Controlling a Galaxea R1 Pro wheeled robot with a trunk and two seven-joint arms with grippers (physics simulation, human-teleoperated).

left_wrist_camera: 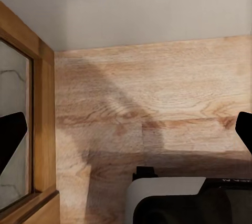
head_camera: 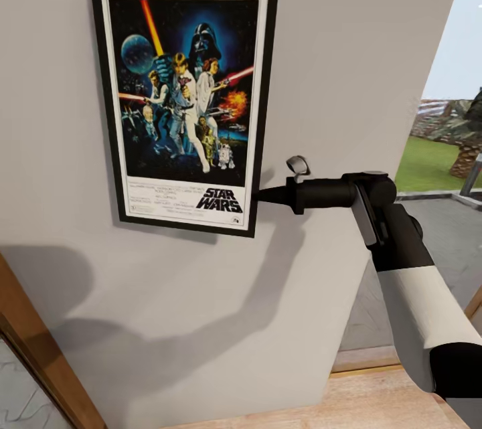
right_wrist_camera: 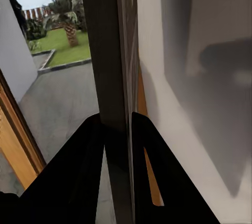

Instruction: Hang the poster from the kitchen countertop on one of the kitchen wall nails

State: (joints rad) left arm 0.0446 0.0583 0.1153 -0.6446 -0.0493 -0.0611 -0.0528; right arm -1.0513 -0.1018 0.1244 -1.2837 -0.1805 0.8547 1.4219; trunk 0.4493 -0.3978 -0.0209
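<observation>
The step in hand was the hanging itself: the poster [head_camera: 184, 104] stood upright and flat against the light grey wall [head_camera: 348, 47], and the right pincer [head_camera: 260, 195] held it by the lower part of its right edge, with the arm reaching in sideways. In the right wrist view, the two black fingers [right_wrist_camera: 79, 171] were closed narrow on the thin black frame of the poster [right_wrist_camera: 113, 77], one on each face of it, so the frame ran straight out ahead from between them, with the wall just beside it on one side and a garden behind a glass opening on the other. No nail was visible; if there was one, it was hidden behind the poster, above the pincer and away from it, so I could not tell whether the frame already rested on it. The poster looked a little tilted. I judged the task nearly finished. The next move called for a careful opening of the fingers and a slow pull away from the frame edge, without dragging it sideways off its support. The left pincer [left_wrist_camera: 126, 140] pointed down at the wooden floor [left_wrist_camera: 157, 93], its dark fingertips [left_wrist_camera: 10, 135] wide apart and empty.
</observation>
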